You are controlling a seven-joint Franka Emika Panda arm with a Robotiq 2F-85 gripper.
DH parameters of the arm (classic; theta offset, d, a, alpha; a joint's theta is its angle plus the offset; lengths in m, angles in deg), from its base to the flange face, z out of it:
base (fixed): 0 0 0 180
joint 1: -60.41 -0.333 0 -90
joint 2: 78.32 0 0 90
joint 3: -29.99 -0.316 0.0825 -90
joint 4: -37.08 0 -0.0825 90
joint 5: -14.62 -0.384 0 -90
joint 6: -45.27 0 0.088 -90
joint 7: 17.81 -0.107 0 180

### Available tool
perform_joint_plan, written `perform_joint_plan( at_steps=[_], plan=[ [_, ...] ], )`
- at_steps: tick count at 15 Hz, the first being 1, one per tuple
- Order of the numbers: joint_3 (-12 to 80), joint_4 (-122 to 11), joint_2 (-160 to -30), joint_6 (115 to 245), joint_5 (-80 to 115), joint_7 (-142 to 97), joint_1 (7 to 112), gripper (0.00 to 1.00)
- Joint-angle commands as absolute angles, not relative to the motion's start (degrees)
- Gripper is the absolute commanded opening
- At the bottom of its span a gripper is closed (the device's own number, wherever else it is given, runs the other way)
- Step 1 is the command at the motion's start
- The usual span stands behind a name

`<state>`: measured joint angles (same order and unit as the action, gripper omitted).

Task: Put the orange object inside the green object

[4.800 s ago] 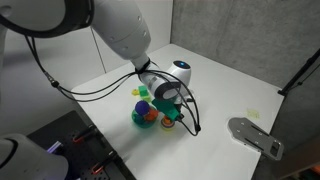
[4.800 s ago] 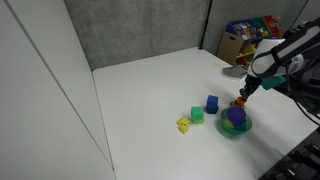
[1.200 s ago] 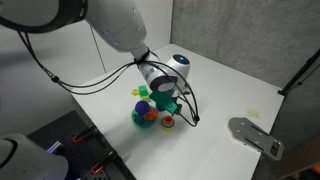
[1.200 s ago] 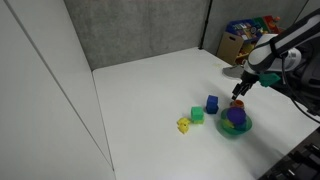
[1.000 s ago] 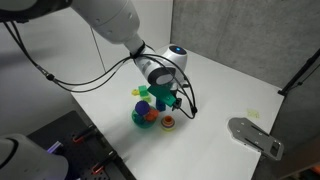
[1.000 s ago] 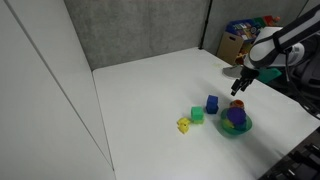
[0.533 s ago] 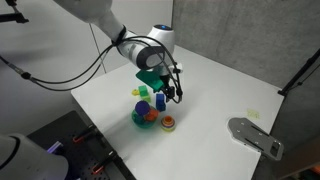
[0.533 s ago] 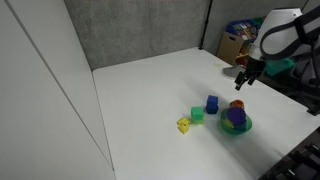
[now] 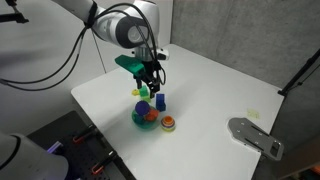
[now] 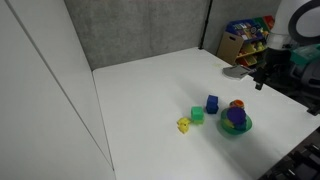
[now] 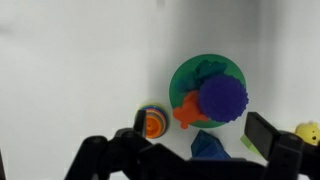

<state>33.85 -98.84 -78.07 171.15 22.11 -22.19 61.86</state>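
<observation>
Gripper (image 9: 152,80) spread, empty, hovering high — orange object (image 11: 154,124) sits inside green object (image 11: 142,122), beside teal bowl (image 11: 180,75).

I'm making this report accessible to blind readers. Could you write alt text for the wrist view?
Top-down over a white table: a teal bowl holds a purple spiky ball; beside it a small orange piece sits in a low ring. The open tool frames the bottom edge.
</observation>
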Motion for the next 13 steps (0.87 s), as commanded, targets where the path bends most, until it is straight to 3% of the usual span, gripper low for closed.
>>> perform_joint_plan(
  at_steps=[1,7,13],
  plan=[
    [33.0,-100.1,-69.9,161.8,23.0,-23.4,62.2,1.00],
    [32.9,-98.6,-63.3,152.7,22.5,-22.7,62.9,1.00],
    [32.9,-99.0,-64.2,153.8,22.0,-22.1,62.8,1.00]
  ],
)
